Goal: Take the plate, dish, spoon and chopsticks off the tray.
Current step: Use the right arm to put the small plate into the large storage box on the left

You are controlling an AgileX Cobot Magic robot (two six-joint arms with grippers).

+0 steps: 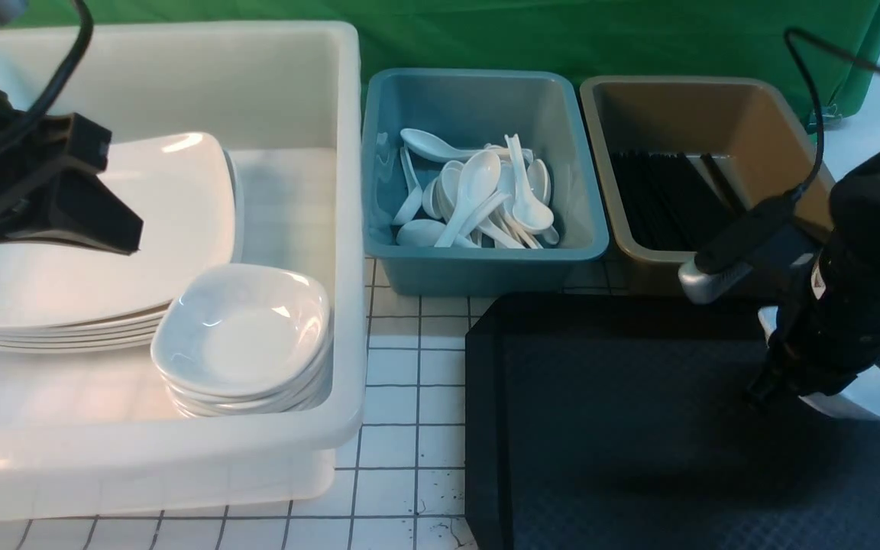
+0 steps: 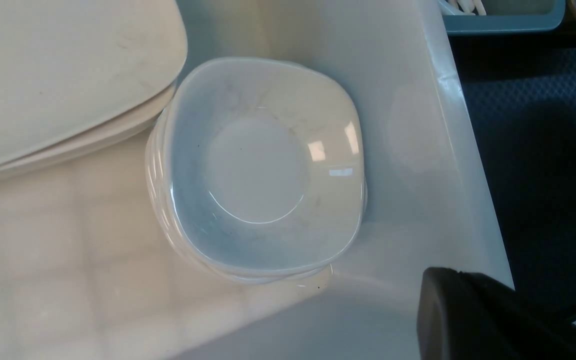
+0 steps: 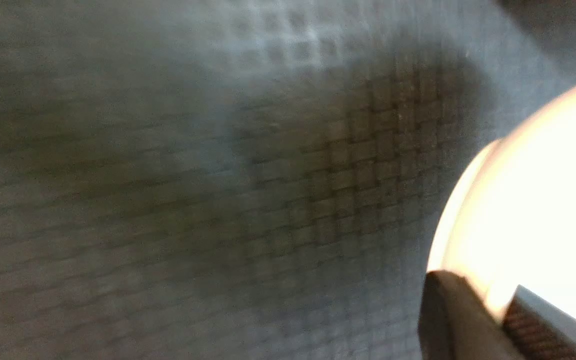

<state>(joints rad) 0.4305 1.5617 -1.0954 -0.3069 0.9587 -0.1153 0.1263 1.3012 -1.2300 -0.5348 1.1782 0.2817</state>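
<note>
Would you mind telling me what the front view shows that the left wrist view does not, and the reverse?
Only the front view shows the right gripper shut on a white dish at the tray's far right, the chopsticks in the brown tub, and the pile in the blue spoon tub.

Only the left wrist view shows faint smudges inside the top small dish.

Both show the plate stack, the small-dish stack, the white tub and the black tray.

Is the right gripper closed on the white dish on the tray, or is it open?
Shut on it. In the right wrist view the right gripper pinches the white dish's rim above the tray.
</note>
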